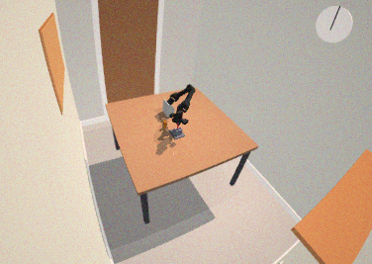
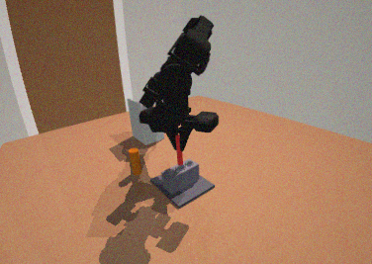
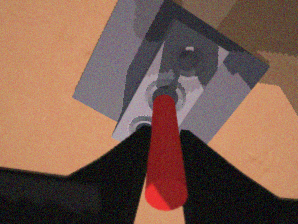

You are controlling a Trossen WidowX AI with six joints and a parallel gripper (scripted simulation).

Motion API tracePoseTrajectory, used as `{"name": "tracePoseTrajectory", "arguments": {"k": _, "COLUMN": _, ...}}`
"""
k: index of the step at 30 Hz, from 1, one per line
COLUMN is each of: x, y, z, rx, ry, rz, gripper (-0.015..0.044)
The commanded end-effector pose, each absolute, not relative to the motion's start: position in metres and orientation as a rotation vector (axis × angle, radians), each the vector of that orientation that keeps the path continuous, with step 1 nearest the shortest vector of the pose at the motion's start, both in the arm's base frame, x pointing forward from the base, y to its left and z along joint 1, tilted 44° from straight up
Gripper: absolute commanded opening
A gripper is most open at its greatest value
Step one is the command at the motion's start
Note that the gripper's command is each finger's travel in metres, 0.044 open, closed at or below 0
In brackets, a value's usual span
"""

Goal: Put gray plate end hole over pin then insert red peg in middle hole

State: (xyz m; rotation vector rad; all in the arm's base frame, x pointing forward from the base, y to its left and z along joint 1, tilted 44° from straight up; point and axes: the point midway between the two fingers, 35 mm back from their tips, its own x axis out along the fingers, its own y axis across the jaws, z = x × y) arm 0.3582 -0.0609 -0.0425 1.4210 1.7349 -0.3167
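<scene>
Square orange wooden table with dark legs stands mid-room on a pale beige floor, casting a grey shadow to the near left. Tall brown door in a white frame sits in the far wall. Grey walls far and right, cream wall left. Orange rectangular panel hangs on the left wall, another orange panel near right. Round white wall clock far right.

You have open table right of the base, while the orange cylinder and the gray wedge crowd its left and far-left side.
</scene>
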Motion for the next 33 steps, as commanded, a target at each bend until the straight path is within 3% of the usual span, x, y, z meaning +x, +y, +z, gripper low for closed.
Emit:
{"name": "tracePoseTrajectory", "arguments": {"k": 1, "x": 0.3566, "y": -0.0559, "z": -0.0473, "rx": 1.424, "ry": 1.742, "rz": -0.319, "gripper": 0.0}}
{"name": "tracePoseTrajectory", "arguments": {"k": 33, "x": 0.3591, "y": -0.0499, "z": -0.0531, "rx": 1.415, "ry": 1.739, "rz": -0.317, "gripper": 0.0}}
